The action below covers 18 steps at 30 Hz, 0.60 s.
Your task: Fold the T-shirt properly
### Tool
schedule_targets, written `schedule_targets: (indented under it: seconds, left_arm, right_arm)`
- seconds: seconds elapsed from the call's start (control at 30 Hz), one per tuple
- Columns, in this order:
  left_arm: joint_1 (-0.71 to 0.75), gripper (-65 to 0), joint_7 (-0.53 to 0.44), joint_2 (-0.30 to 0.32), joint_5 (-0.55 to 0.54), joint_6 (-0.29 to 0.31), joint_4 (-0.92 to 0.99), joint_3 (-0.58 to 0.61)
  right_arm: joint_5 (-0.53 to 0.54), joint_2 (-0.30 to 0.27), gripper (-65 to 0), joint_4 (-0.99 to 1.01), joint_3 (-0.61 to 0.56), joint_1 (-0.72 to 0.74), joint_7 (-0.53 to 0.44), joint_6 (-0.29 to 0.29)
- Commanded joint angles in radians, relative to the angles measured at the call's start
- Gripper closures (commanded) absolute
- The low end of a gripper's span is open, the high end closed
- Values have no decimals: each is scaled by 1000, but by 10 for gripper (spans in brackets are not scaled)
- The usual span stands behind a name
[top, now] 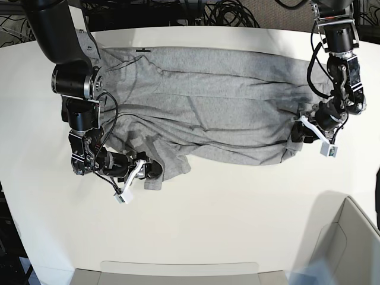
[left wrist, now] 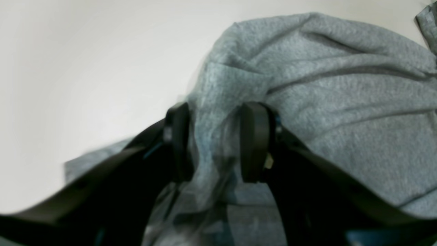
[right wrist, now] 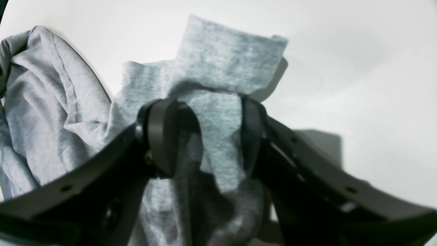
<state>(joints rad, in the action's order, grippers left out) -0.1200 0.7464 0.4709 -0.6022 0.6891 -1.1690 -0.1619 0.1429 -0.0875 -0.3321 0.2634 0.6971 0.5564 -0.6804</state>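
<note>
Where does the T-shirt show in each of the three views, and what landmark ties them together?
Left wrist: T-shirt fills the right side, bunched between the jaws.
Right wrist: left and centre, a flap between the jaws.
Base: spread across the upper middle.
Shared landmark: the white table.
</note>
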Motion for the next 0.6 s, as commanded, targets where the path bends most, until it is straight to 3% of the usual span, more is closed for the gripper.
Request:
schedule_targets:
  seconds: [0.0, 0.27, 0.57]
  left_arm:
    - [-20, -218, -24, 15, -15, 9, -16, 14]
    - [-54, -119, -15, 16, -15, 9, -16, 29]
    - [-56, -41, -14, 22, -17, 9, -21, 28]
  right_arm:
    - [-44, 1, -290, 0, -6, 9, 46, 3]
    - [-44, 1, -273, 0, -6, 9, 46, 3]
    - [-44, 1, 0, 0, -6, 19, 46, 3]
